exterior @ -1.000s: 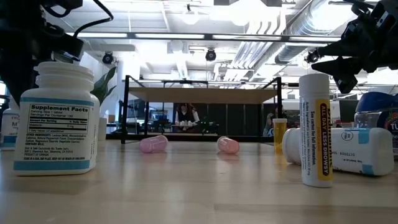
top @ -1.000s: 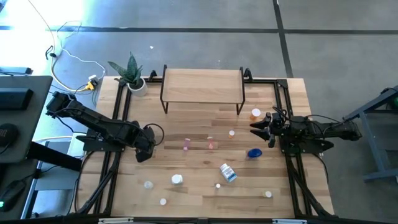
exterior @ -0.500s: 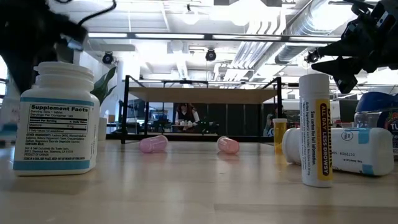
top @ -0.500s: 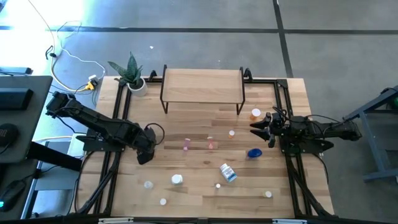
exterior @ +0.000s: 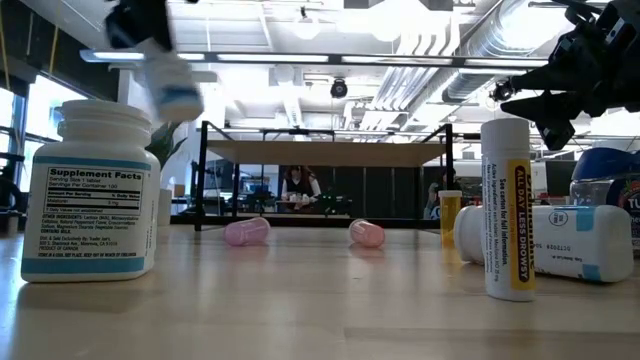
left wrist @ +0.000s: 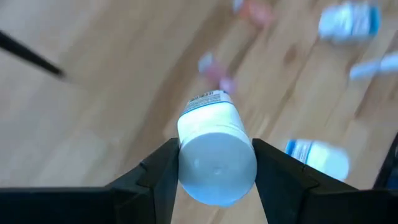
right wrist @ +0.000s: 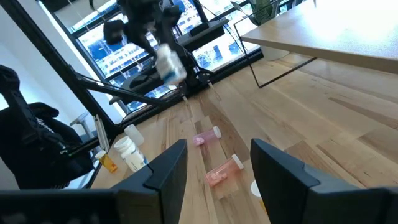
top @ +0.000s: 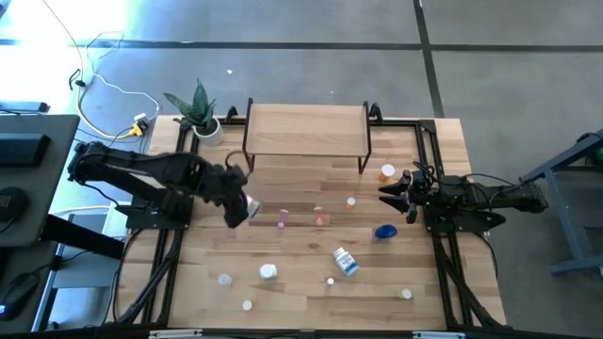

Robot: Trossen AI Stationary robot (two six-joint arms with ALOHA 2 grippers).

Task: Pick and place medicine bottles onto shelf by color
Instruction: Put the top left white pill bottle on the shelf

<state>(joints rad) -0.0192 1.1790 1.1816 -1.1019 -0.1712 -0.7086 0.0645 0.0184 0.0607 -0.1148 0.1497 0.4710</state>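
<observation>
white bottle (left wrist: 217, 155), 2 pink bottles (top: 282, 220)

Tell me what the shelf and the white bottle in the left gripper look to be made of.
Shelf: light wood board with visible grain, matte, on thin black legs, probably metal.
White bottle, shut in the left gripper: likely plastic, smooth, slightly glossy, with a printed paper-like label.

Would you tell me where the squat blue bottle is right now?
In the high view the blue bottle stands on the table's right side, just below the right gripper and up-right of the lying blue-labelled bottle.
</observation>
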